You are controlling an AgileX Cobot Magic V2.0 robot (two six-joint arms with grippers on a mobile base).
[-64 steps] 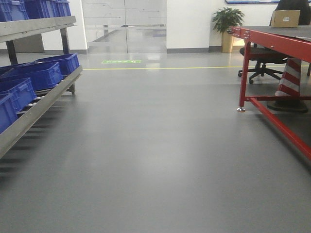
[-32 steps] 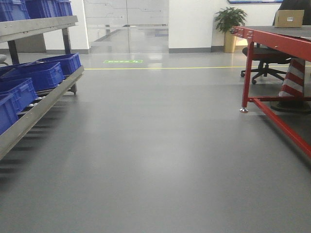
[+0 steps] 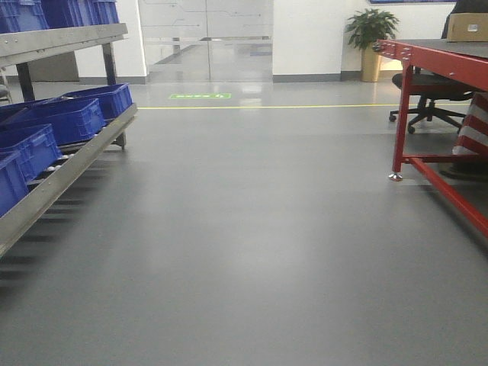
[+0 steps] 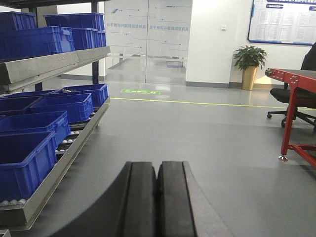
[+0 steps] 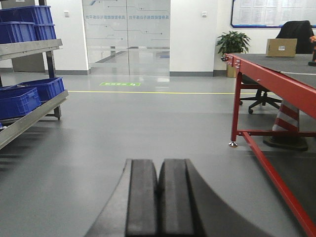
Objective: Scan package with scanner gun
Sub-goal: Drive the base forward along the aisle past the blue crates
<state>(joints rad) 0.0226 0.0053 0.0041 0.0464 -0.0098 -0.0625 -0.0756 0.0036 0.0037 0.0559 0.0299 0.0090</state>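
Observation:
A brown cardboard package (image 5: 281, 47) sits on the far end of the red table (image 5: 276, 79); it also shows at the top right of the front view (image 3: 467, 27). What looks like the scanner gun is partly in view on the red table, at the right edge of the right wrist view. My left gripper (image 4: 158, 170) is shut and empty, pointing out over the grey floor. My right gripper (image 5: 158, 168) is shut and empty too, pointing over the floor to the left of the red table. Neither gripper shows in the front view.
A metal roller rack (image 3: 69, 164) with several blue bins (image 3: 65, 118) runs along the left. The red table's frame (image 3: 442, 187) is on the right, with a striped cone (image 3: 473, 141) and an office chair (image 3: 427, 99) under it. A potted plant (image 3: 371, 34) stands by glass doors.
The front view has swung to the left: the red table, plant and package have slid toward the right edge, and the rack shows a little more.

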